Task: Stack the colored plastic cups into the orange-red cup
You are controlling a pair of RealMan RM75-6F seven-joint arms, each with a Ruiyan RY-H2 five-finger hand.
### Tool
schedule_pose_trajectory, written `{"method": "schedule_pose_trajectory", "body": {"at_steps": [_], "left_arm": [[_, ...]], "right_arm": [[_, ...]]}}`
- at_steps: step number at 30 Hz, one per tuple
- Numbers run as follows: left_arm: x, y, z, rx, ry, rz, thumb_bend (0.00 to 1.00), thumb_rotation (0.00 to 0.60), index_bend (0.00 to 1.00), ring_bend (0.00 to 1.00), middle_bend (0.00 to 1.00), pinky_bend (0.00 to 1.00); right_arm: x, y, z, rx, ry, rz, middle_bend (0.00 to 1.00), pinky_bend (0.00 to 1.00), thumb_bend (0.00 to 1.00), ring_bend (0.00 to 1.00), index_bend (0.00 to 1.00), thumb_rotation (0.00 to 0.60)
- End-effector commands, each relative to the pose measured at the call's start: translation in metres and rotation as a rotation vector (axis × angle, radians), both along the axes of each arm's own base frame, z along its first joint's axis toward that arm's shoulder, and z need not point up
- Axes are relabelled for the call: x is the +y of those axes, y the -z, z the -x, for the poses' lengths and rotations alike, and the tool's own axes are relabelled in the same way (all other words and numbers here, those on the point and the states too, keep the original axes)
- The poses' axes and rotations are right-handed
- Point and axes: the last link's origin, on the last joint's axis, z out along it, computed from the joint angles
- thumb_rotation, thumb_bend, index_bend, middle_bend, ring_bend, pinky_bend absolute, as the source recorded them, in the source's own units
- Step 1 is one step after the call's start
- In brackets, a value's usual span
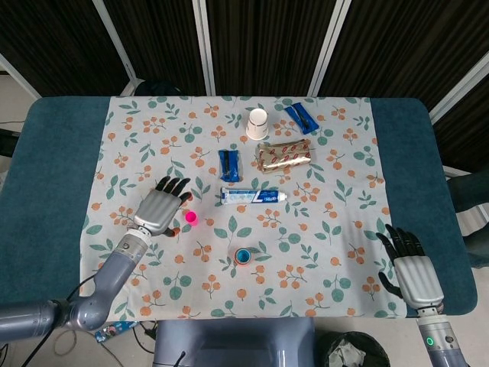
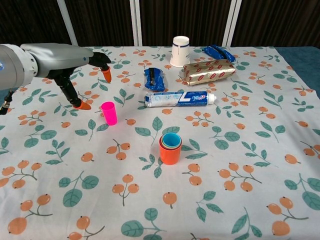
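A pink cup (image 2: 109, 112) (image 1: 191, 218) stands upright on the floral cloth, left of centre. The orange-red cup (image 2: 170, 149) (image 1: 244, 256) stands nearer the front with smaller coloured cups nested inside it, a blue one innermost. My left hand (image 2: 75, 62) (image 1: 162, 206) hovers just left of the pink cup, fingers spread, holding nothing and not touching it. My right hand (image 1: 412, 267) lies open at the table's right front edge, far from both cups; the chest view does not show it.
A toothpaste tube (image 2: 180, 98) lies behind the cups. Further back are a dark blue packet (image 2: 154, 78), a gold-wrapped packet (image 2: 208, 71), an upturned white paper cup (image 2: 180, 51) and a blue wrapper (image 2: 218, 52).
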Motion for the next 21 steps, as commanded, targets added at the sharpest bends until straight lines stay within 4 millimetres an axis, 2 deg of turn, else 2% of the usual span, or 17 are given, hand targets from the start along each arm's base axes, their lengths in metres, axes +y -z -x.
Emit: {"method": "schedule_pose_trajectory", "body": {"at_steps": [1, 21], "left_arm": [[0.002, 0.007, 0.000, 0.020, -0.002, -0.008, 0.18, 0.600, 0.33, 0.00, 0.00, 0.02], [0.006, 0.035, 0.002, 0.078, 0.037, -0.054, 0.22, 0.600, 0.39, 0.00, 0.02, 0.02]], "right_arm": [[0.000, 0.000, 0.000, 0.000, 0.003, 0.002, 0.00, 0.11, 0.40, 0.02, 0.12, 0.600], [-0.002, -0.002, 0.003, -0.013, 0.028, 0.023, 0.00, 0.11, 0.40, 0.02, 0.12, 0.600]]}}
